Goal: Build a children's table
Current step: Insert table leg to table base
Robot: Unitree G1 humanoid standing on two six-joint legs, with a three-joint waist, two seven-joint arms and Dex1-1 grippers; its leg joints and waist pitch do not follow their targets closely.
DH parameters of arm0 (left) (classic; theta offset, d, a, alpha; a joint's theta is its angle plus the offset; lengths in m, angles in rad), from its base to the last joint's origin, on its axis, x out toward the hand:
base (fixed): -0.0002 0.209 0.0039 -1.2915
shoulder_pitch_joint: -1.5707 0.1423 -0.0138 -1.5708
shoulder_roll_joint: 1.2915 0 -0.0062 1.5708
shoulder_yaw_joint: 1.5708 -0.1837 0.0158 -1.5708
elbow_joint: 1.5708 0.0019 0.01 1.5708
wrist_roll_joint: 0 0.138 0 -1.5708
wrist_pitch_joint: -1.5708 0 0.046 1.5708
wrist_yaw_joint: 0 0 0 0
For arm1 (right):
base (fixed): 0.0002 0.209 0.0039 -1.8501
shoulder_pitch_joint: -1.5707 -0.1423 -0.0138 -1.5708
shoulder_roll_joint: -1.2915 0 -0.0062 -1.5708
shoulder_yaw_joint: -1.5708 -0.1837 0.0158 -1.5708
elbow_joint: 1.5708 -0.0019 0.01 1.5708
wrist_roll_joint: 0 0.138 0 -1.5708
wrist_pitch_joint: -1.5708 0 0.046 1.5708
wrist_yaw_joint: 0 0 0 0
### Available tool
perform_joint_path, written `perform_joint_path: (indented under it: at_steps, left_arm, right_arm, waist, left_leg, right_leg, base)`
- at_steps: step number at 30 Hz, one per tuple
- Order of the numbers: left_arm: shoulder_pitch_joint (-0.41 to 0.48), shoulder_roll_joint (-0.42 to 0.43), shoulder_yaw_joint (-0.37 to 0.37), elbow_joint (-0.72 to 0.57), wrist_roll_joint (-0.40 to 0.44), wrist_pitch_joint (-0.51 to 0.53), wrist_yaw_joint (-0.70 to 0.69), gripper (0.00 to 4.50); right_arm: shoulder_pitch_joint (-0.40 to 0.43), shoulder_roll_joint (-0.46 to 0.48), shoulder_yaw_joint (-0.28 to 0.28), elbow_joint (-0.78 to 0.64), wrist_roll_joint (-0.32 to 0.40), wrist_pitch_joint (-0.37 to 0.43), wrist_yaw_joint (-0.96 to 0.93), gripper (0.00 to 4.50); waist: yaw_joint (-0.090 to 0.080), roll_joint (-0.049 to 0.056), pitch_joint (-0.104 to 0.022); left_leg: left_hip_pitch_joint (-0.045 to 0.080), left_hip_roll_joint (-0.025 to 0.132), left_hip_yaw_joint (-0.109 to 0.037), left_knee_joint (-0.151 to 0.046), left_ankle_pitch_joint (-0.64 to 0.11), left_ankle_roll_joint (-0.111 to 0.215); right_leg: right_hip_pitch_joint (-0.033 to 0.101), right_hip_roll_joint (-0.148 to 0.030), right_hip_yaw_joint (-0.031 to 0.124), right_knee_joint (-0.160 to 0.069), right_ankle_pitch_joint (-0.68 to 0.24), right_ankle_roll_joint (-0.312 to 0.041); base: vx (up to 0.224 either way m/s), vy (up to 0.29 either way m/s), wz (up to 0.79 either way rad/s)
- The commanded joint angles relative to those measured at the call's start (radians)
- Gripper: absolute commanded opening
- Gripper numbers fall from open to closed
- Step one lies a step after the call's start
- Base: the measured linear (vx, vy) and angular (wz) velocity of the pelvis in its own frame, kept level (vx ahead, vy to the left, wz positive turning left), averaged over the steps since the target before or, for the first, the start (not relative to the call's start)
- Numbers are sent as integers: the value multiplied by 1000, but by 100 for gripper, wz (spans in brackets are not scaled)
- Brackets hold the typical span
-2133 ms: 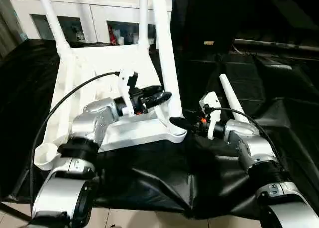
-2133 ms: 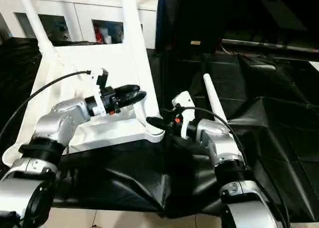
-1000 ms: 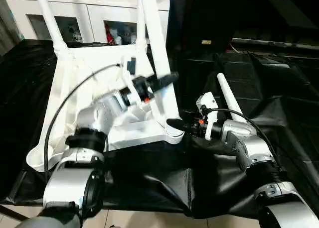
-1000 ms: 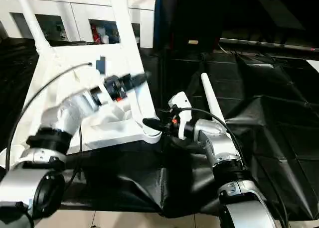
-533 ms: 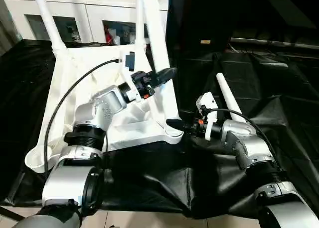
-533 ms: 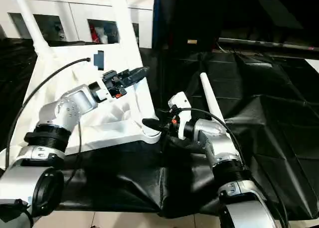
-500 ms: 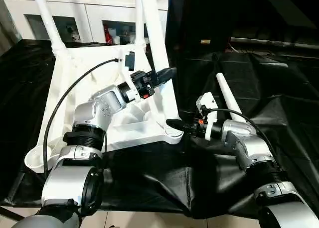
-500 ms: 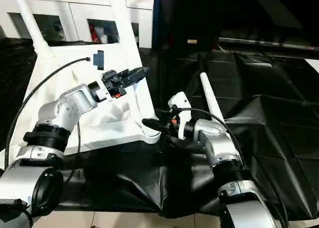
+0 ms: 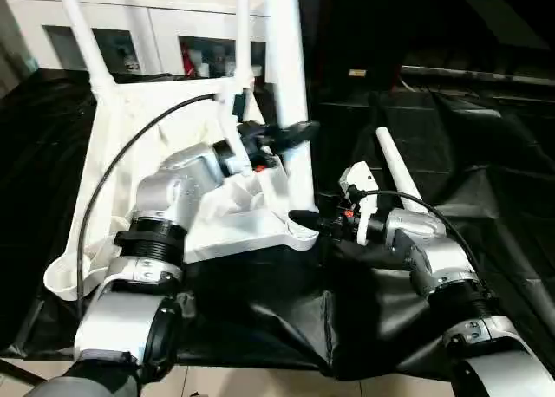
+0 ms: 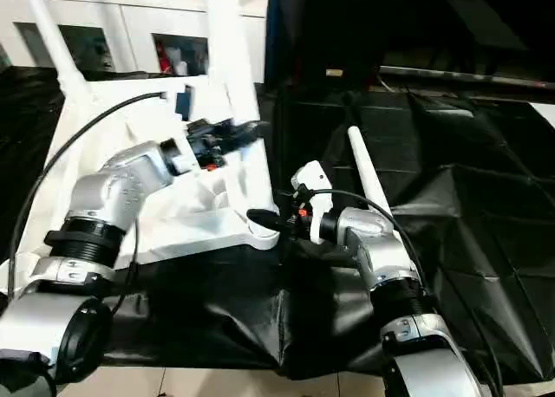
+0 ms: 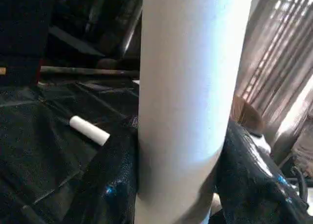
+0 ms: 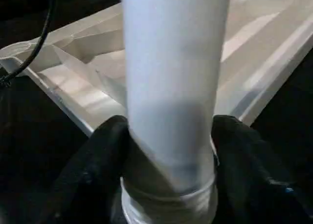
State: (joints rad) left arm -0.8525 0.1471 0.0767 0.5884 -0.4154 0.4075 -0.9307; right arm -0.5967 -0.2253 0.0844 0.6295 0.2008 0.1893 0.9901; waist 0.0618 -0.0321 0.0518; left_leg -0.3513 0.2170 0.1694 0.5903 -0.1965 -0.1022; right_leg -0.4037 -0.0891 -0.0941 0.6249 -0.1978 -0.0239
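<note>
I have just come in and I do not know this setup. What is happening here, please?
A humanoid robot is building a children's table. The tabletop lies upside down on black sheeting. Both grippers hold the near-right leg: the left gripper higher up, the right gripper at its base by the corner socket. A spare leg lies on the sheeting.

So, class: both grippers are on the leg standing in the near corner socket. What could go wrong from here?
1. The left gripper holds the leg partway up; a sideways pull could lever it out of the socket.
2. The right gripper at the base could shove the tabletop across the black sheet.
3. The loose leg beside the right arm might get knocked.
</note>
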Motion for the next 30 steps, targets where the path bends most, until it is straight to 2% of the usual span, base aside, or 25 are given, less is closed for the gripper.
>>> perform_joint_path:
  at_steps: [1, 6, 12, 17, 18, 22, 24, 27, 30]
  left_arm:
    - [10, 3, -42, -37, 34, 2, 12, 185]
    - [25, -3, -66, -74, 65, -8, 43, 184]
    - [41, -4, -83, -105, 72, -3, 55, 183]
    - [40, -4, -85, -106, 72, -4, 57, 183]
    - [41, -4, -85, -108, 72, -4, 58, 183]
    - [38, -2, -91, -108, 70, -6, 58, 182]
    - [37, -1, -91, -106, 71, -6, 57, 182]
    - [36, 0, -91, -101, 73, -8, 57, 182]
    - [35, 1, -91, -96, 75, -12, 57, 182]
  right_arm:
    - [-42, -17, -11, -46, 22, 46, 15, 310]
    - [-69, -14, -6, -64, 17, 69, 5, 310]
    - [-69, -7, 2, -72, -2, 90, -38, 310]
    - [-62, -5, 9, -76, 0, 110, -42, 310]
    - [-60, -4, 12, -79, 2, 118, -41, 283]
    - [-57, 5, 17, -85, 4, 136, -40, 269]
    - [-57, 4, 22, -82, 0, 136, -36, 238]
    - [-58, 2, 27, -81, -3, 140, -32, 230]
    - [-57, 0, 32, -81, -7, 144, -27, 196]
  waist:
    - [3, 2, -69]
    - [2, -2, -66]
    - [2, 0, -66]
    - [2, 0, -67]
    - [2, 0, -67]
    - [2, 2, -67]
    - [3, 2, -67]
    - [3, 2, -67]
    - [2, 2, -67]
  left_leg:
    - [-4, 12, 6, -59, -75, 86]
    - [-5, 12, 7, -59, -80, 86]
    - [-4, 11, 7, -60, -83, 67]
    - [-4, 11, 7, -60, -85, 66]
    - [-4, 10, 7, -60, -83, 66]
    - [-4, 11, 7, -60, -89, 64]
    - [-4, 11, 6, -60, -88, 61]
    - [-3, 11, 7, -60, -82, 61]
    - [-5, 10, 7, -59, -81, 61]
  right_leg:
    - [72, -51, 53, -64, -24, -268]
    - [72, -52, 53, -65, -42, -261]
    - [70, -50, 54, -67, -60, -250]
    - [70, -49, 54, -67, -57, -247]
    - [70, -49, 54, -67, -55, -247]
    - [70, -49, 54, -67, -59, -245]
    - [70, -50, 54, -67, -61, -245]
    - [71, -49, 54, -66, -47, -247]
    - [72, -49, 54, -65, -42, -248]
  base:
    - [0, 0, 0]
    - [0, 0, 0]
    - [0, 0, 0]
    - [0, 0, 0]
    - [0, 0, 0]
    - [0, 0, 0]
    - [0, 0, 0]
    - [0, 0, 0]
    - [0, 0, 0]
